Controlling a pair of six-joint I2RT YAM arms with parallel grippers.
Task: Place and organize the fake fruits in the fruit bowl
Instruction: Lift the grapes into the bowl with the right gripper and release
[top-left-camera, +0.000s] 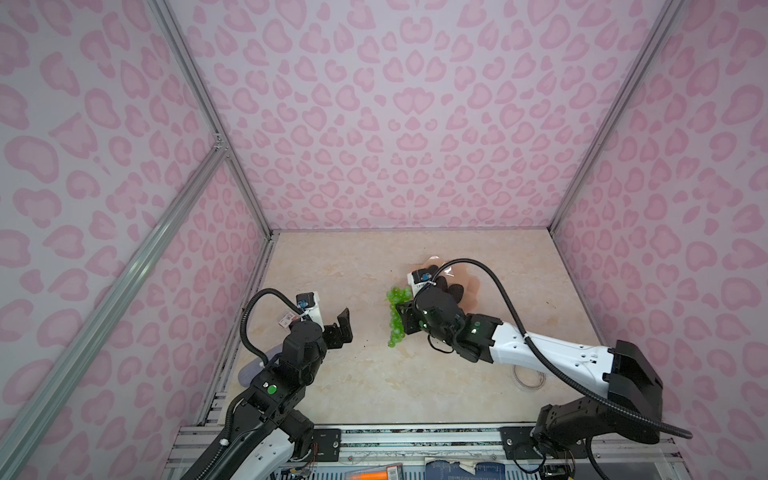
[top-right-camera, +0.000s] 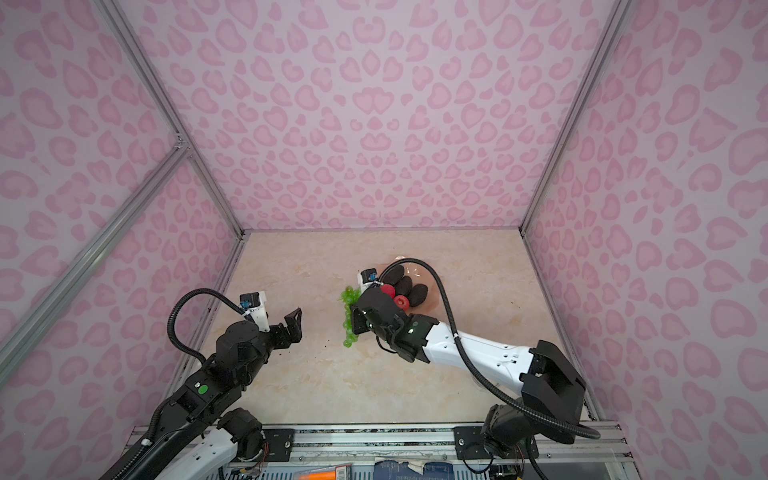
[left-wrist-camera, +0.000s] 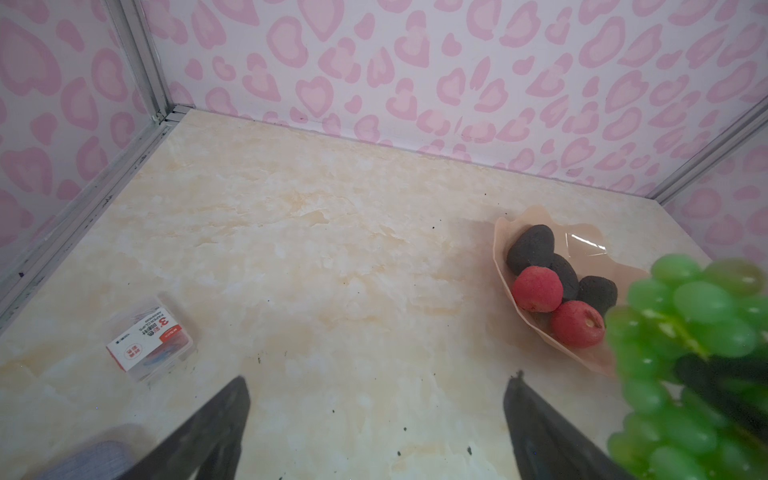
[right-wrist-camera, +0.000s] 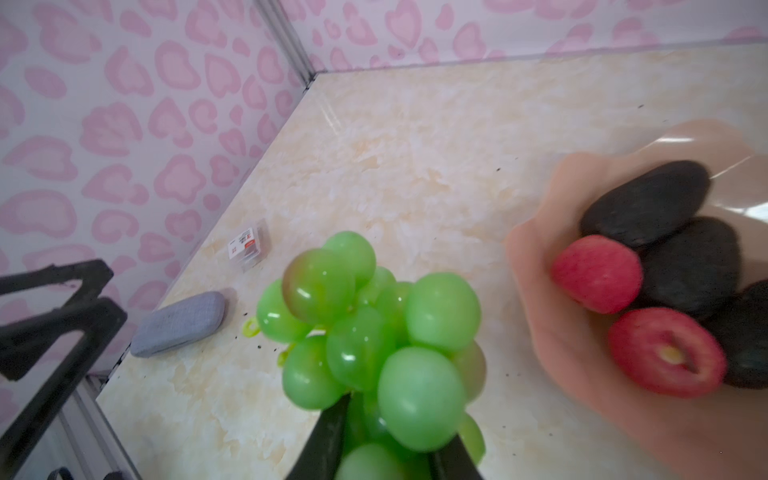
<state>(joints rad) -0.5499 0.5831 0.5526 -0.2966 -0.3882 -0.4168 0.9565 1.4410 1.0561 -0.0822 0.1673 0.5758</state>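
Nearest the lens, the left jaws hang released and empty over the desk (top-left-camera: 353, 374). The right jaws clench the green grapes (top-left-camera: 395, 318) just beside the fruit bowl (left-wrist-camera: 582, 245), which holds three avocados (left-wrist-camera: 532, 249) and two red fruits (left-wrist-camera: 536, 289).

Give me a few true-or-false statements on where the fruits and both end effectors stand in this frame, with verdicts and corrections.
1. The right end effector is shut on the grape bunch. True.
2. The left end effector holds an avocado. False: it is open and empty.
3. The fruit bowl holds three avocados and two red fruits. True.
4. The grape bunch lies inside the fruit bowl. False: it is outside the rim, beside the bowl, in the right end effector's grip.
5. A paper clip box lies on the table, apart from the fruit bowl. True.
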